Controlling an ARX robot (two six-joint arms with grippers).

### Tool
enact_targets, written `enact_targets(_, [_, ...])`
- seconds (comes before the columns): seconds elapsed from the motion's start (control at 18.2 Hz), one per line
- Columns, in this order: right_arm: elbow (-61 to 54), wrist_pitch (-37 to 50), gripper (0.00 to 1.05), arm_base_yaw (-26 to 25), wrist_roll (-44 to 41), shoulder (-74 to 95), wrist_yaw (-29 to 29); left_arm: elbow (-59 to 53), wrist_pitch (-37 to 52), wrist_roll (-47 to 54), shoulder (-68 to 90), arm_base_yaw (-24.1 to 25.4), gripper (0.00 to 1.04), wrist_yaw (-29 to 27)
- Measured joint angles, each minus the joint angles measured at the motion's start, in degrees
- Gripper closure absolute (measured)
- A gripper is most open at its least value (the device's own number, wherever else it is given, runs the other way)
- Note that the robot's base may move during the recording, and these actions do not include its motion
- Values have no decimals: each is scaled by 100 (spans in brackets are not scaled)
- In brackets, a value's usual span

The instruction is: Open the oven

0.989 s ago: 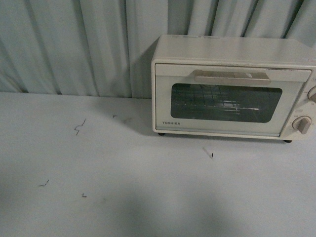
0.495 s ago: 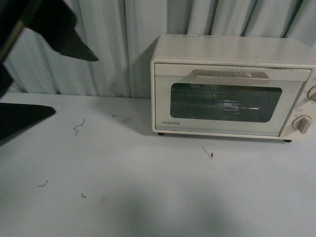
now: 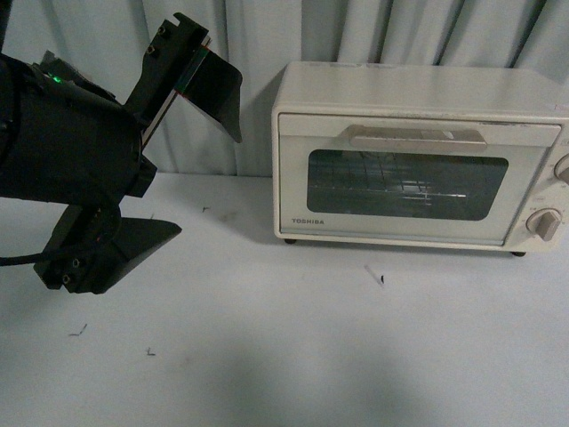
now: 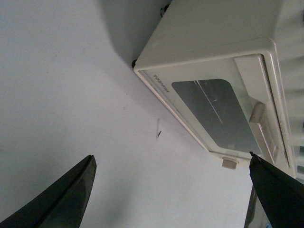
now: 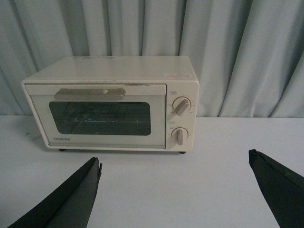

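Pale curtains [image 3: 258,89] are hung behind a white bench [image 3: 293,347], and the oven [image 3: 418,165] is set at its far right corner, close to the curtains, door shut. The left gripper [image 3: 208,183] is held spread wide over the bench's left side, well apart from the oven; the right gripper [image 5: 174,157] is likewise seen wide and empty. The oven is judged light and apt to slide, its glass fragile. The stiff handle [image 3: 418,138] along the door's top should be taken and drawn down gently.
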Motion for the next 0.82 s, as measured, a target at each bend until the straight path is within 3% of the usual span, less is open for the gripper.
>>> enact_targets(0.49, [0, -4, 6, 0, 0, 0, 0, 1287, -894, 87, 1261, -490, 7, -13])
enact_targets(0.82, [0, -2, 6, 0, 0, 0, 0, 1379, -957, 278, 1515, -586, 7, 9])
